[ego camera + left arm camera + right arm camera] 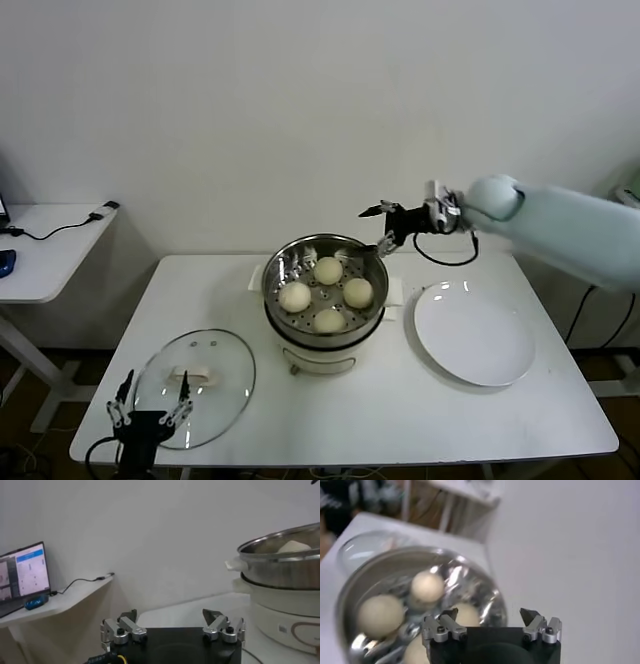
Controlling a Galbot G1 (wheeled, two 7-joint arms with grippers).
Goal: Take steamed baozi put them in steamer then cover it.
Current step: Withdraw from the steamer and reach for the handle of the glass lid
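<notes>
While the left gripper (150, 412) hangs low at the table's (400, 420) front-left corner, jaws spread wide and empty, the cover (195, 387) lies flat just beside it, clear glass with a white handle. Right of the cover stands the steamer (325, 290), uncovered, four smooth cream baozi (328, 270) inside. Over the steamer's far right rim hovers the right gripper (380, 230), likewise open and holding nothing. A bare white plate (473, 332) sits farther right.
</notes>
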